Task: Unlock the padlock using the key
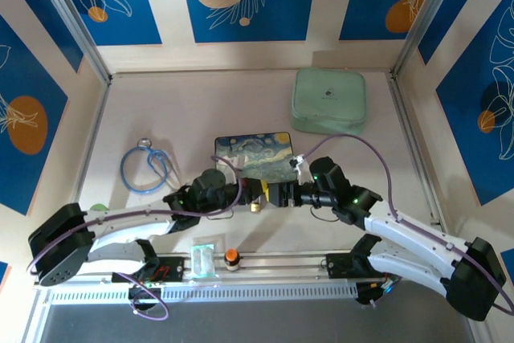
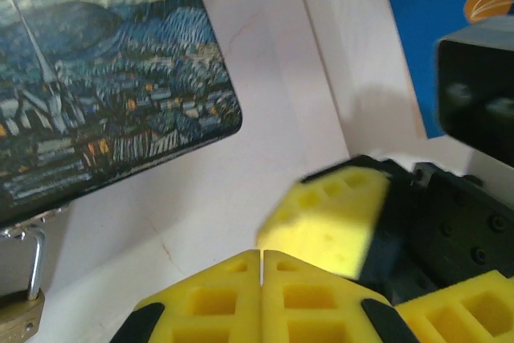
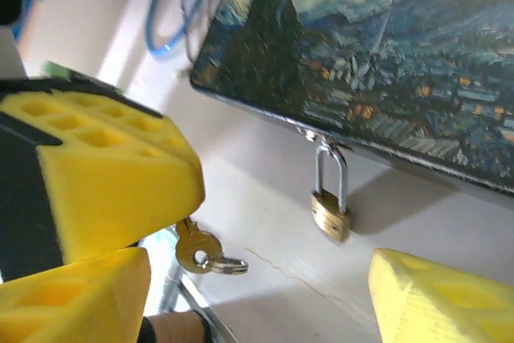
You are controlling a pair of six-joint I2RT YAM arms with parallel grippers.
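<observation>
The key (image 3: 197, 248), near the padlock (image 3: 330, 216), was clamped in the closed left fingers (image 2: 217, 303), bow exposed; the right fingers (image 3: 438, 299), held apart, would best be closed squarely on that bow.

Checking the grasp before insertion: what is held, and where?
The key, apparently by its blade in the shut left end effector; its head hangs free.

The table (image 1: 201, 110) bears painted box (image 1: 254, 155), padlock (image 3: 330, 213), green pouch (image 1: 328, 100), blue cable (image 1: 144, 168).
</observation>
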